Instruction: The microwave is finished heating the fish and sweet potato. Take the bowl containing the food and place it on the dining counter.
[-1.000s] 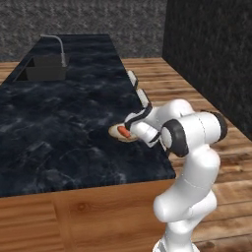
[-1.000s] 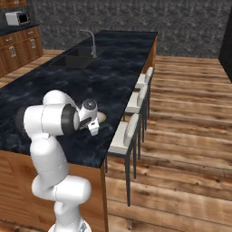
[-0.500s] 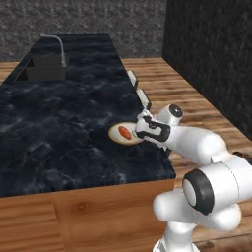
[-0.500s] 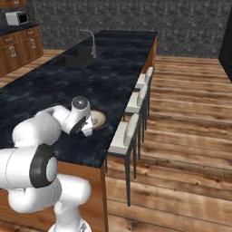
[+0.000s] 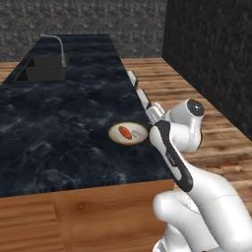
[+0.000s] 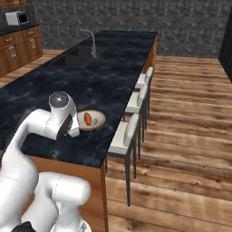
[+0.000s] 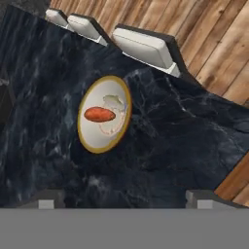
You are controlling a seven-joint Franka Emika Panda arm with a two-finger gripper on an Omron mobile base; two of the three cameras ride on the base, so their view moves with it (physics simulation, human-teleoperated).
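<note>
Hand view looks down on the bowl (image 7: pixel 104 114), which sits flat on the dark marbled tabletop (image 7: pixel 58 160) with the orange sweet potato (image 7: pixel 99 115) and the pale fish (image 7: pixel 114 101) lying side by side inside it. The claw (image 7: pixel 121 200) is released: its two dark tips stand wide apart at the bottom of that view, with bare stone between them and nothing gripped, well clear of the bowl.

From the left base view the bowl (image 5: pixel 128 133) rests near the right edge of the tabletop (image 5: pixel 59 123), just beside the white arm's wrist (image 5: pixel 162 130). From the right base view the bowl (image 6: pixel 91 119) lies close to the side where the stools (image 6: pixel 131 129) stand.

So the dish looks delivered, I'd say, and the risk now lies in the retreat. The claw is already raised clear of the bowl, with the elbow back near the base; a careless swing back toward the bowl could clip the rim and slide it toward the stool-side edge, or tip the food out. A shallow dish like this probably skids easily on polished stone. Staying clear while turning away would seem the safer way out.
</note>
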